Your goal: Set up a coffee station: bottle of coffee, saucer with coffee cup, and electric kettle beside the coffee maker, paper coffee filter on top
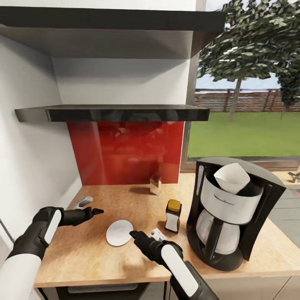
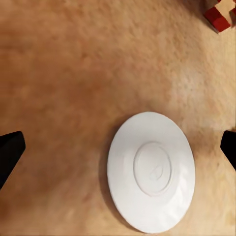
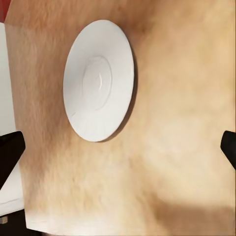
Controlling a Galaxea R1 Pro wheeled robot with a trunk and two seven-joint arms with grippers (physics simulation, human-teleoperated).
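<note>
The black and white coffee maker [image 1: 233, 212] stands on the wooden countertop [image 1: 83, 254] at the right, with a white paper filter [image 1: 231, 177] in its top. Just to its left is the bottle of coffee [image 1: 173, 215], upright with a yellow cap. The white saucer [image 1: 119, 232] [image 2: 151, 172] [image 3: 100, 78] lies flat and bare left of the bottle. My left gripper [image 1: 96, 211] hovers open above and left of the saucer. My right gripper [image 1: 133, 234] is open at the saucer's right edge. A small white thing [image 1: 157, 233] lies behind the right gripper, partly hidden.
A red backsplash [image 1: 125, 152] and a dark shelf [image 1: 112, 112] close off the back, with a small shiny object [image 1: 155, 185] standing in front of the backsplash. A grey-white item [image 1: 82, 202] lies by the left wall. The counter's front edge runs just below my arms.
</note>
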